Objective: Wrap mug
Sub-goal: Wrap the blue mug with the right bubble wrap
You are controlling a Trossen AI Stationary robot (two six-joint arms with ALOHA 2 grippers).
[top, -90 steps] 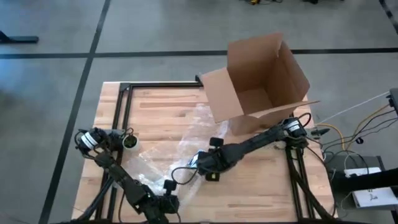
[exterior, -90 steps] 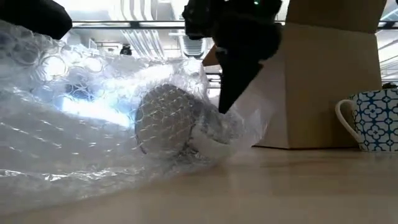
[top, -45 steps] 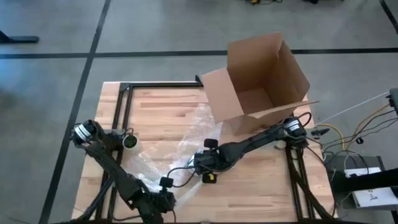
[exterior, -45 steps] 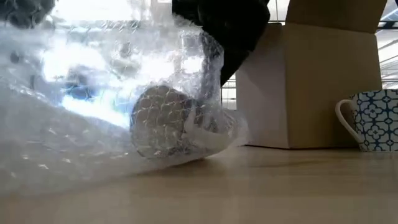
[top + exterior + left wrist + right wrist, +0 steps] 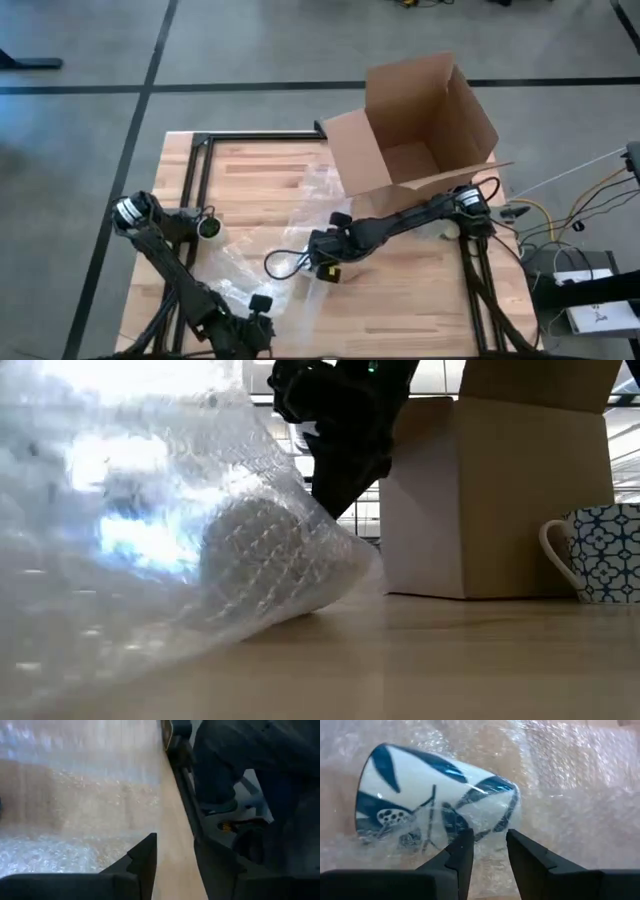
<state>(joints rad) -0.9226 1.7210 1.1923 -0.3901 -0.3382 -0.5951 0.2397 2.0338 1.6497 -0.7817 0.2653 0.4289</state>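
Note:
A white mug with blue leaf marks (image 5: 435, 795) lies on its side on the table under a clear bubble wrap sheet (image 5: 262, 240). In the low view the wrap (image 5: 120, 560) slants over the mug (image 5: 255, 550) like a tent. My right gripper (image 5: 320, 262) hangs just above and beside the mug, open. My left gripper (image 5: 255, 312) is at the table's near edge, by the wrap's near end (image 5: 60, 820), open. My right gripper is open over the bubble wrap (image 5: 487, 832), right beside the mug's side wall. It comes from above, slanting down from the table's right. The wrap lies loose over the mug. My left gripper is not holding the wrap's near end, which stands raised off the table.
An open cardboard box (image 5: 420, 120) stands on its side at the far right, right behind the mug in the low view (image 5: 500, 490). A second blue-patterned mug (image 5: 598, 552) stands upright at the right. Bare wood lies toward the table's near right.
My right gripper has gone toward the table's left. My left gripper has drawn back a little toward the near left corner, and the wrap's near end has risen.

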